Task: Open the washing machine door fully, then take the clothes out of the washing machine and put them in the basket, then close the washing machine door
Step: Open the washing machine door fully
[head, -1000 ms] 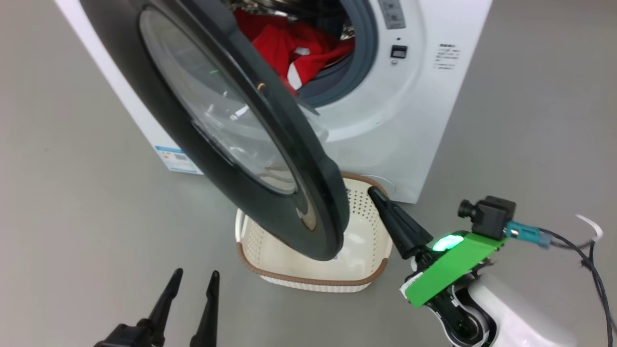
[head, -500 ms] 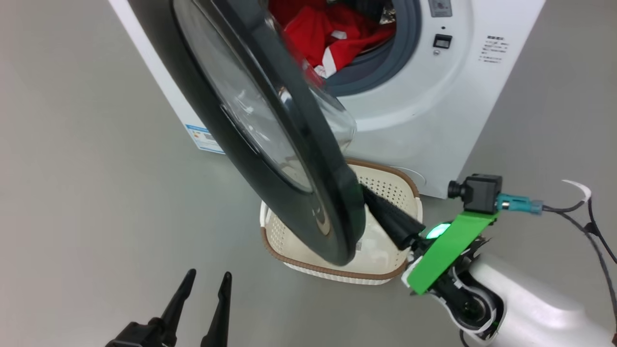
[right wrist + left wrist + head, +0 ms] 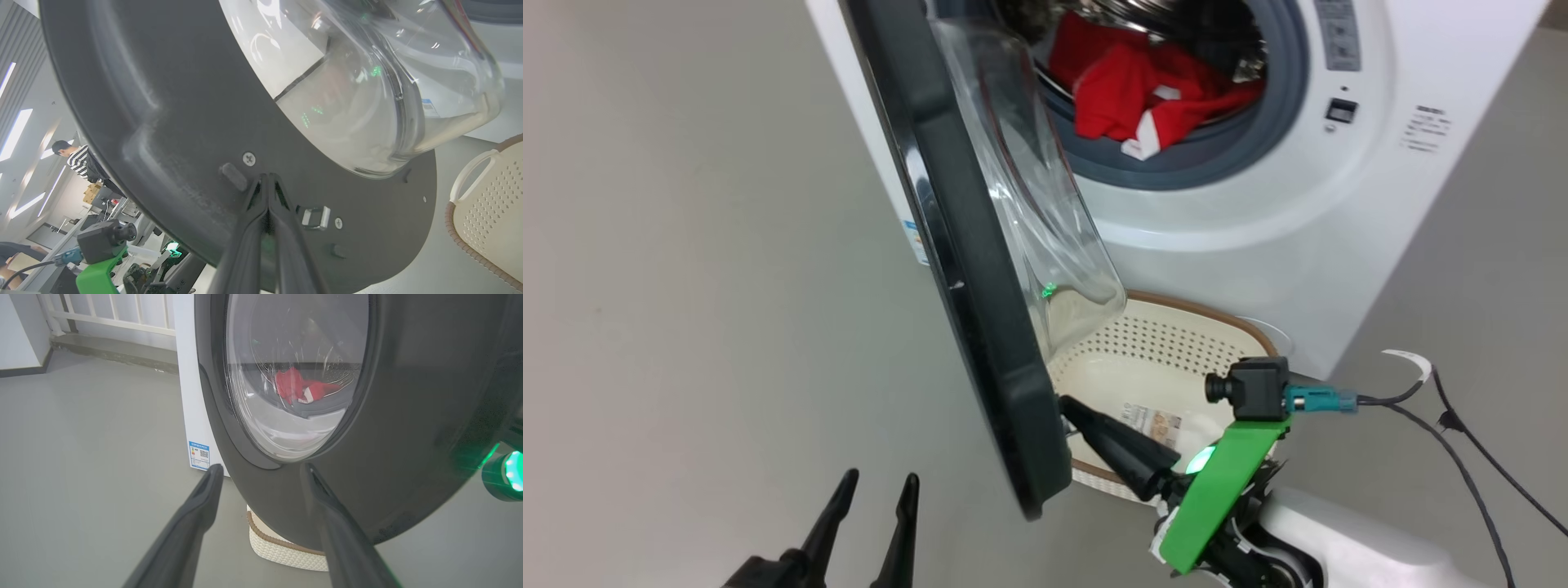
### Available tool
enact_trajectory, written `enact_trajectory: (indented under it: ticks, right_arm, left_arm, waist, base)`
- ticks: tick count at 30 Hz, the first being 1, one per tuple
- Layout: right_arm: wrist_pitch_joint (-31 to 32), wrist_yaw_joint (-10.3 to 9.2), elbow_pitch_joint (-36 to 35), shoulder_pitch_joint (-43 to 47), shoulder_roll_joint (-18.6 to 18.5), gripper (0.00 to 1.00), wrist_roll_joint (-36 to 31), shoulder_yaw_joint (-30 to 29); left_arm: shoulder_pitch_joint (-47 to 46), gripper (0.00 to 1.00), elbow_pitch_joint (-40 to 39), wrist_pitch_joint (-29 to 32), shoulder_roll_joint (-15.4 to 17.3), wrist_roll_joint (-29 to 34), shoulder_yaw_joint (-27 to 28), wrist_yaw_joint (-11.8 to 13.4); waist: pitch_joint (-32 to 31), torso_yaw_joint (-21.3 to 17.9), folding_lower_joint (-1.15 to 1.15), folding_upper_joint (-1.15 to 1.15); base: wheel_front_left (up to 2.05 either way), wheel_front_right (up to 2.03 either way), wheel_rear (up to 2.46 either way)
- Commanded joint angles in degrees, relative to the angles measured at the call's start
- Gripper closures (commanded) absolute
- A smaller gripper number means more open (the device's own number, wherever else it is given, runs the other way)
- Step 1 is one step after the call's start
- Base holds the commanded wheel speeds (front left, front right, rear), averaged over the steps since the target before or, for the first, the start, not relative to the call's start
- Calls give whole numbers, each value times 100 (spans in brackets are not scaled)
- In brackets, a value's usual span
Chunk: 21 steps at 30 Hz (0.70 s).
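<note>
The white washing machine [image 3: 1217, 237] stands at the top of the head view. Its black-rimmed door [image 3: 980, 327] is swung out and seen nearly edge-on, its glass bowl [image 3: 1045, 220] bulging towards the drum. Red clothes [image 3: 1152, 90] with white trim lie in the drum, and they show through the glass [image 3: 298, 386]. Below the opening, the cream basket [image 3: 1168, 359] sits on the floor. My right gripper [image 3: 1066, 404] is shut, its tips [image 3: 267, 177] against the door's [image 3: 163, 122] inner face near the lower rim. My left gripper [image 3: 874, 498] stands open and holds nothing, facing the door's outer side [image 3: 408, 437].
Grey floor lies to the left of the machine and in front of it. A blue label [image 3: 199, 455] is on the machine's side. Black cables [image 3: 1462, 441] trail from my right wrist. A person in a striped top [image 3: 77, 157] stands far behind the door.
The door has swung further open, from slanted across the opening to nearly edge-on. My shut right gripper went left from over the basket onto its inner face. The head camera shifted too.
</note>
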Motion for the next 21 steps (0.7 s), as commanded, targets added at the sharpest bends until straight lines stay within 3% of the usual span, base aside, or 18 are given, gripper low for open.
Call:
enact_trajectory:
  ticks: [1, 21]
  right_arm:
    - [-60, 44, -109, -61, 149, 100, 40, 83]
    - [-108, 44, 217, -709, 615, 100, 175, 576]
  left_arm:
    - [27, 0, -130, -70, 61, -34, 168, 59]
    - [110, 0, -367, -70, 61, -165, 339, 226]
  waist:
    - [-124, 256, 0, 0]
    - [41, 568, 0, 0]
  base:
    - [0, 0, 0]
    - [0, 0, 0]
